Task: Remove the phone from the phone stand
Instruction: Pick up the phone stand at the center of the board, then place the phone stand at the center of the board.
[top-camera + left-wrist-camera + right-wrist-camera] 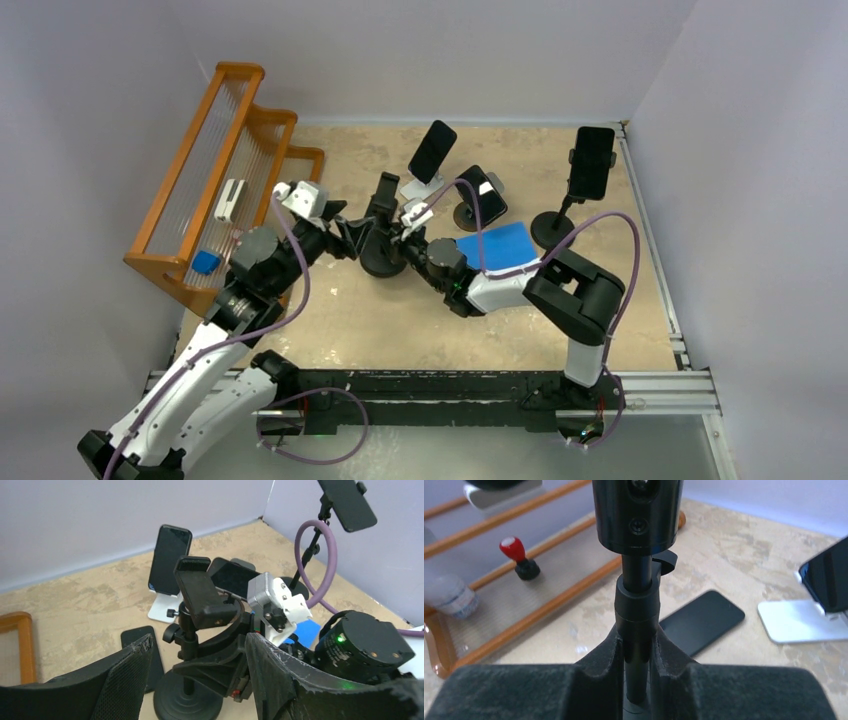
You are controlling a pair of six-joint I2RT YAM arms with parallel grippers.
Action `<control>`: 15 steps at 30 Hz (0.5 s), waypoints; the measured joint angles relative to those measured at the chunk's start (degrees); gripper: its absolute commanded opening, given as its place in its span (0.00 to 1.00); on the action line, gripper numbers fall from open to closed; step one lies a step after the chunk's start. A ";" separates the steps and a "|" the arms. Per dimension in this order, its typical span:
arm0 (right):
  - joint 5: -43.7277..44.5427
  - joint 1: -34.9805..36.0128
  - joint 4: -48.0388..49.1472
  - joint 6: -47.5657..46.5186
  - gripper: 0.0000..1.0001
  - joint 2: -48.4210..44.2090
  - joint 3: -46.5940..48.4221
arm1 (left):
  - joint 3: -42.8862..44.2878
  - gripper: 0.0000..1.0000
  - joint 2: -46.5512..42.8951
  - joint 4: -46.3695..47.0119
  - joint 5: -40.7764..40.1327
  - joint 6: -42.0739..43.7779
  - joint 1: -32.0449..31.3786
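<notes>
The black phone stand (381, 250) has a round base and a pole (638, 605). Its clamp cradle (200, 592) looks empty. A black phone (141, 652) lies flat on the table just left of the base; it also shows in the right wrist view (701, 622). My right gripper (638, 635) is shut on the stand's pole, below the clamp, and shows in the top view (405, 238). My left gripper (199, 645) is open and empty. It hovers close to the stand on its left side (350, 228), above the flat phone.
Three other stands hold phones: a white one (432, 150), a low black one (482, 195) and a tall one (591, 162). A blue pad (495, 245) lies by my right arm. An orange wooden rack (225, 170) with small items stands at the left.
</notes>
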 measured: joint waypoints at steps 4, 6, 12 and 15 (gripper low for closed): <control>-0.26 0.00 -0.66 -0.55 0.00 2.67 6.19 | -0.90 0.65 -4.33 0.85 -1.38 0.00 0.00; -0.52 0.00 -1.03 -0.59 0.00 4.76 9.27 | -1.55 0.65 -6.47 1.46 -1.86 0.00 0.00; -1.44 -0.11 -3.76 -2.21 0.00 13.40 20.13 | -2.45 0.65 -9.70 3.50 -2.71 0.02 0.00; -1.53 -0.39 -5.90 -3.28 0.00 17.79 26.38 | -2.51 0.65 -9.53 3.48 -3.02 0.00 0.00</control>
